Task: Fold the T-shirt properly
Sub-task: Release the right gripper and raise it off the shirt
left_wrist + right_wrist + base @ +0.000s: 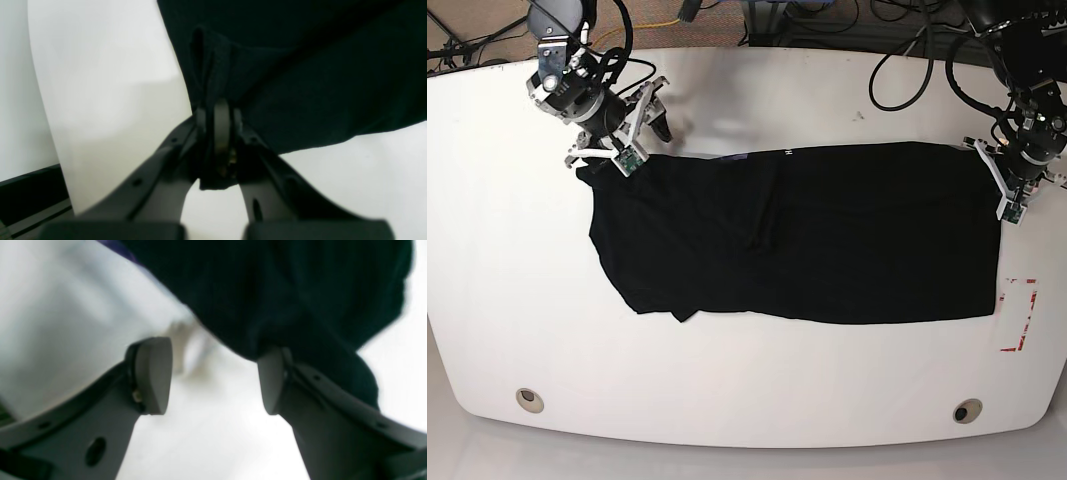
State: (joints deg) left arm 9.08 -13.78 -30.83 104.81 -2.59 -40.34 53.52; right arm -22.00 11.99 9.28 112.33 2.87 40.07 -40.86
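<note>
— What are the grippers doing?
— The left gripper (218, 116) is clamped on a bunched edge of the T-shirt (827, 235); the right gripper (213, 376) stands apart at the opposite corner, holding nothing.
— Any lettering?
— Only a small white mark at the far hem, unreadable.
— And the shirt?
— Black, lying flat across the white table (727, 390), wrinkled mid-cloth, one corner curled.

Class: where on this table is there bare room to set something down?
Bare table runs wide between the T-shirt and the near edge, and left of the shirt. Crowded: both far shirt corners, at the right gripper and left gripper.
</note>
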